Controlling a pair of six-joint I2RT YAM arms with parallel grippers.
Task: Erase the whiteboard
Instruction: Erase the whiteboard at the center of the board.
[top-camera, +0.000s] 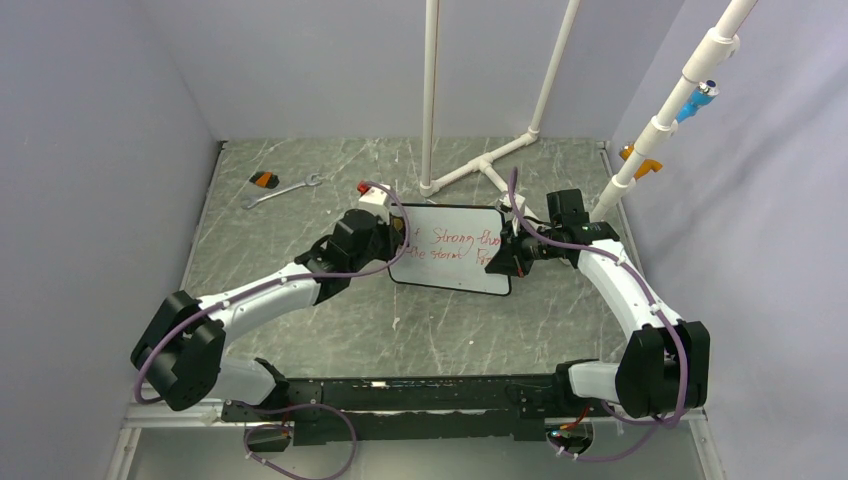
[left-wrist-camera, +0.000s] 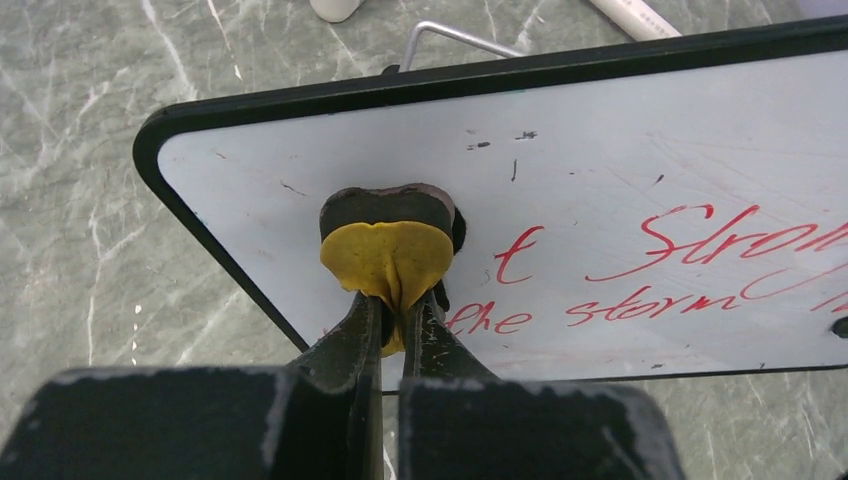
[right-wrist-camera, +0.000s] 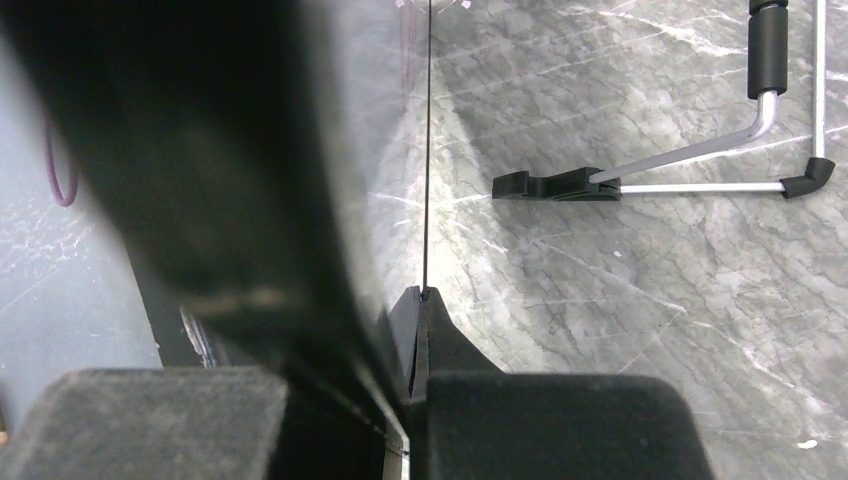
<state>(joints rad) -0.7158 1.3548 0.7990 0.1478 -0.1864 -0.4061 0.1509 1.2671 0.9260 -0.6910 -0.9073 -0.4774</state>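
The whiteboard (top-camera: 450, 250), a small rectangular white panel in a thin black rounded-corner frame, is held up above the middle of the grey marbled table (top-camera: 450, 330), between the two arms. Red handwritten lines remain across its face. The left gripper (left-wrist-camera: 393, 300) is clamped on a yellow eraser pad (left-wrist-camera: 385, 255) with a dark working face. The pad lies against the board's left portion, just beside the first red letters. The right gripper (right-wrist-camera: 418, 320) is closed on the board's right edge, which the right wrist view shows edge-on. Behind the board, the silver wire stand (right-wrist-camera: 700, 187) with black tips rests on the table. A silver open-ended wrench (top-camera: 283, 190) lies well apart, toward the far left corner.
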